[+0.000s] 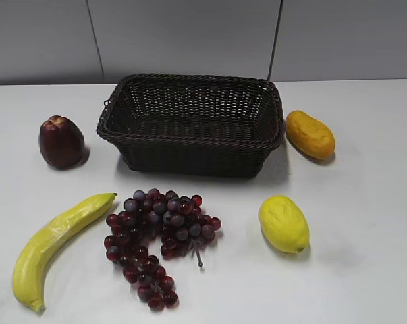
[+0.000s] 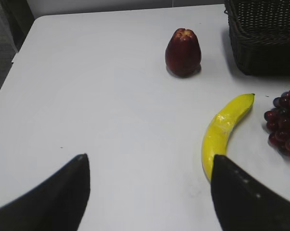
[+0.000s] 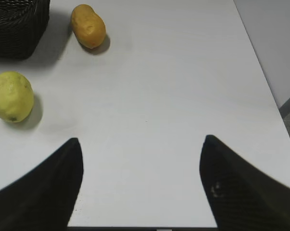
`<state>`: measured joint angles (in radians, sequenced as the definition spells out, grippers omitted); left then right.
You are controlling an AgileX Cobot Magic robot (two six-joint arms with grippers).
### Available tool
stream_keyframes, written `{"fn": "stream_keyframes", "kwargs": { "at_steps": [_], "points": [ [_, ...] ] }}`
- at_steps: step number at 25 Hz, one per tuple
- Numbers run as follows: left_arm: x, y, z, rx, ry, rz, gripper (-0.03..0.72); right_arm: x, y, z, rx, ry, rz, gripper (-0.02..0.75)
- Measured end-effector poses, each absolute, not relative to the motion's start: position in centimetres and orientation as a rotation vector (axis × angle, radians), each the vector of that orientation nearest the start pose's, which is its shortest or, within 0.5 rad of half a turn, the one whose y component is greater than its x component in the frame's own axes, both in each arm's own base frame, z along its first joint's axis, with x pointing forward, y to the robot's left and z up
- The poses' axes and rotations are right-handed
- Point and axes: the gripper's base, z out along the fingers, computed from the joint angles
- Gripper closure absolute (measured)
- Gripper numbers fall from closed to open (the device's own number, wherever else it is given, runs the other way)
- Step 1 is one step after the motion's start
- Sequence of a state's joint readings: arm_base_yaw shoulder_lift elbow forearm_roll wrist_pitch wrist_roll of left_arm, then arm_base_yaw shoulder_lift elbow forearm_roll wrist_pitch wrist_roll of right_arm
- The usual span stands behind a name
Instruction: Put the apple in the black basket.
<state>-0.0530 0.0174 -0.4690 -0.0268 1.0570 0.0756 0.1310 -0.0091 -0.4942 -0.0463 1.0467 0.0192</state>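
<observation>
The dark maroon apple [image 1: 61,142] stands upright on the white table, left of the black basket [image 1: 193,128]. It also shows in the left wrist view [image 2: 183,52], far ahead of my left gripper [image 2: 149,161], which is open and empty above bare table. The basket's corner shows at the top right of that view [image 2: 262,36] and at the top left of the right wrist view [image 3: 17,26]. My right gripper [image 3: 141,144] is open and empty near the table's front edge. Neither gripper shows in the exterior view.
A yellow banana [image 1: 51,243] lies front left, also in the left wrist view [image 2: 224,130]. Red-purple grapes [image 1: 156,233] lie in front of the basket. A yellow lemon [image 1: 283,223] lies front right, and an orange-yellow oblong fruit [image 1: 310,134] lies right of the basket.
</observation>
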Motion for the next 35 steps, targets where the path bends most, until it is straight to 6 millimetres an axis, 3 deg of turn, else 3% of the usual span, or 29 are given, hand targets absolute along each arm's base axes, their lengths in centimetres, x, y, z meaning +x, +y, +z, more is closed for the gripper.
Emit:
{"fn": "stream_keyframes", "kwargs": {
  "at_steps": [9, 14, 21, 28, 35],
  "points": [
    [0.1, -0.2, 26.9, 0.135, 2.084, -0.019, 0.148, -0.5, -0.4, 27.7, -0.111, 2.023, 0.04, 0.164],
    [0.1, -0.2, 27.1, 0.133, 2.069, -0.021, 0.071, -0.5, -0.4, 27.7, -0.111, 2.023, 0.04, 0.164],
    [0.3, -0.2, 30.6, 0.123, 1.922, -0.02, 0.06, -0.5, -0.4, 27.7, -0.111, 2.023, 0.04, 0.164],
    [3.8, -0.4, 33.9, 0.151, 1.882, 0.005, 0.095, -0.5, -0.4, 27.7, -0.111, 2.023, 0.04, 0.164],
    [9.0, -1.1, 35.1, 0.2, 2.011, -0.037, 0.087, -0.5, -0.4, 27.7, -0.111, 2.023, 0.041, 0.164]
  ]
}}
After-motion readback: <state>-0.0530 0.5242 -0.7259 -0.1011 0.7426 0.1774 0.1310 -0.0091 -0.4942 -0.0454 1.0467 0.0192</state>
